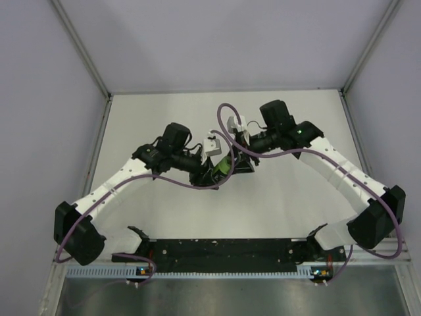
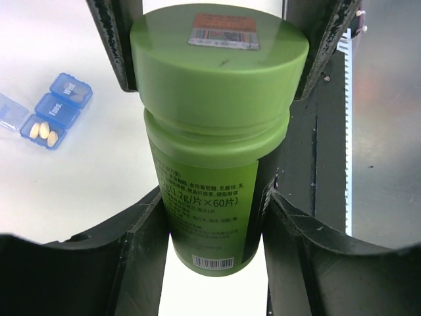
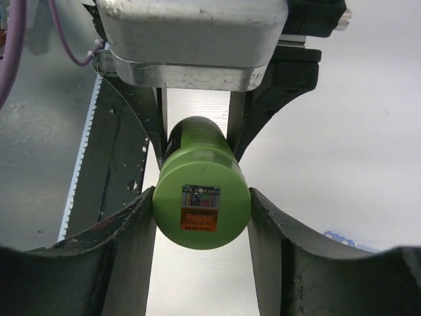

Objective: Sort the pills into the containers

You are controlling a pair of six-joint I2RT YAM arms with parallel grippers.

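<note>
A green bottle with a printed label (image 2: 207, 210) and a green cap (image 2: 220, 72) is held in the air between both arms, above the table's middle (image 1: 224, 165). My left gripper (image 2: 214, 224) is shut on the bottle's body. My right gripper (image 3: 200, 210) is shut on the cap (image 3: 201, 209), its fingers (image 2: 118, 39) showing either side of the cap in the left wrist view. The blue pill box (image 2: 56, 108) lies on the table beneath the arms, one end compartment open with several yellow pills (image 2: 43, 131) in it. In the top view the arms hide the box.
The white table (image 1: 164, 118) has grey walls at the back and sides. A black rail (image 1: 223, 253) with the arm bases runs along the near edge. A blue corner of the pill box (image 3: 339, 238) shows in the right wrist view.
</note>
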